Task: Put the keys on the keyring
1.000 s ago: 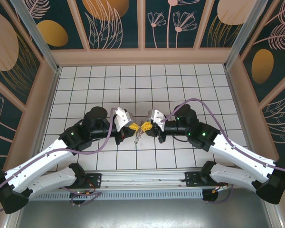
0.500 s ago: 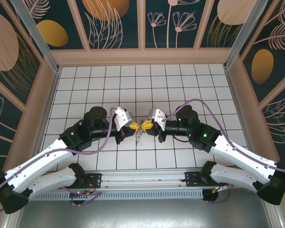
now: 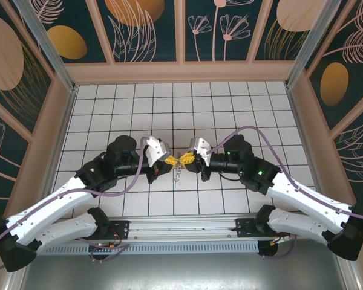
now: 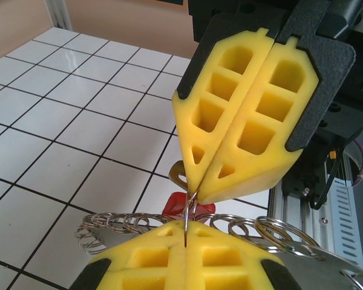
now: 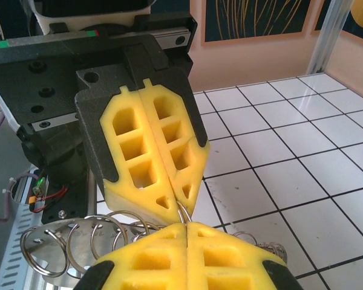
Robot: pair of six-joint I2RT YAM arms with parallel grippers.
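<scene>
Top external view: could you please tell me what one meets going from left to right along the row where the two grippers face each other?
left arm → left gripper → hanging keys → right gripper → right arm

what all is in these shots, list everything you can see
keyring: one, tan-grey, thin loop pinched where the two claws meet
red-headed key: one, red head, just under the claw tips
split rings: several, silvery, in a row beside the red-headed key; exact count unclear
table: one, white tiles with dark lines, under everything
walls: dark teal with tan floral prints, around the table
rail: one, silvery, along the table's near edge
arms: two, white and black, reaching in from the near edge
left claw: yellow fingers, shut on the keyring
right claw: yellow fingers, shut on the keyring, tip to tip with the left claw
</scene>
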